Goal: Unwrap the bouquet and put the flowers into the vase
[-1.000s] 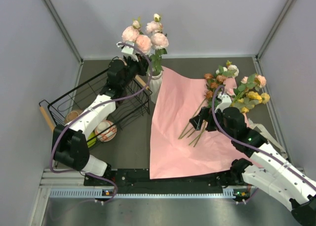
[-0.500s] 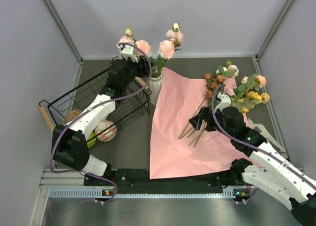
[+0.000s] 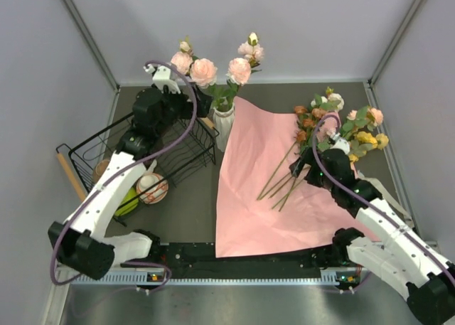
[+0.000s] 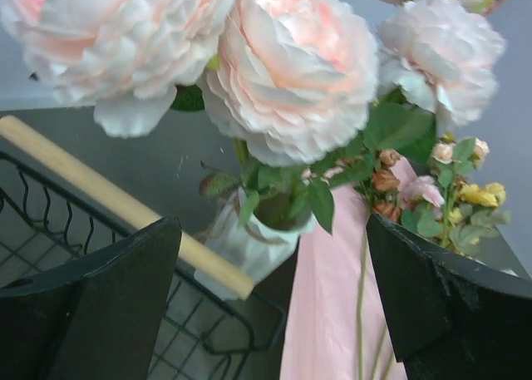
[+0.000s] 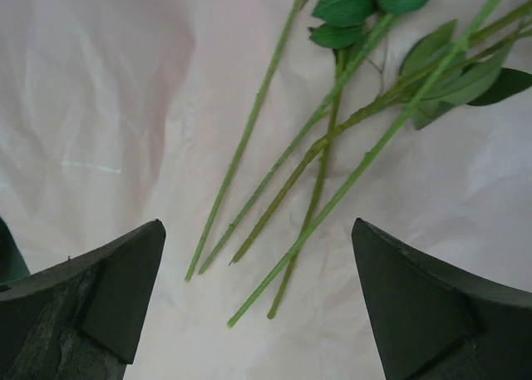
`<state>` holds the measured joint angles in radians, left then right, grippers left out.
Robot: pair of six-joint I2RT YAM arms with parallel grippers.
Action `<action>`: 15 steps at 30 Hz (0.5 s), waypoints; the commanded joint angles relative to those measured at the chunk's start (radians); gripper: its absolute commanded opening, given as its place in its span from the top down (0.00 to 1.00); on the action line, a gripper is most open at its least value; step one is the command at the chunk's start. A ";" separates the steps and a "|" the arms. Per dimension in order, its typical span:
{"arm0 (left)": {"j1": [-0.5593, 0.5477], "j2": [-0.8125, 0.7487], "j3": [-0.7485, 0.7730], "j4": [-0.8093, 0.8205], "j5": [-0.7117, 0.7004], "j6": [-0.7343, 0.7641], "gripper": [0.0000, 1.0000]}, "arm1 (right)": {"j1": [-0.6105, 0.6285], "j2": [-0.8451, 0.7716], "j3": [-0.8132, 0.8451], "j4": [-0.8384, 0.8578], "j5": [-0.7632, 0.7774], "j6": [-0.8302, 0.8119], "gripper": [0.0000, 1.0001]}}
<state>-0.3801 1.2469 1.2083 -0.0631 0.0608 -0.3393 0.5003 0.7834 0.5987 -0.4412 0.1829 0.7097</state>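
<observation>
Flowers: several pink blooms stand in the white ribbed vase, at 12 o'clock on your surface. The loose stems lie on the pink paper at 2 o'clock. Your left gripper is spread wide and empty, facing the vase. Your right gripper is spread wide and empty, over the stem ends.

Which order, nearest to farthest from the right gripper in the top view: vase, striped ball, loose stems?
1. loose stems: on the pink paper, right beside the right gripper.
2. vase: at the paper's far-left corner.
3. striped ball: far left, by the wire basket.
</observation>
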 commanded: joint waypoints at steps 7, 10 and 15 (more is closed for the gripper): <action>0.007 -0.378 -0.139 -0.254 0.187 -0.043 0.04 | -0.331 0.051 0.019 -0.013 -0.046 0.109 0.29; 0.007 -0.458 -0.217 -0.265 0.288 -0.066 0.05 | -0.341 0.106 0.006 0.027 -0.043 0.138 0.45; 0.007 -0.486 -0.303 -0.281 0.393 -0.119 0.09 | -0.342 0.209 -0.028 0.111 -0.131 0.200 0.52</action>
<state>-0.3775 0.7528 0.9577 -0.3210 0.3210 -0.4042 0.1677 0.9363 0.5964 -0.4278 0.1211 0.8440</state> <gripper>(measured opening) 0.935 0.489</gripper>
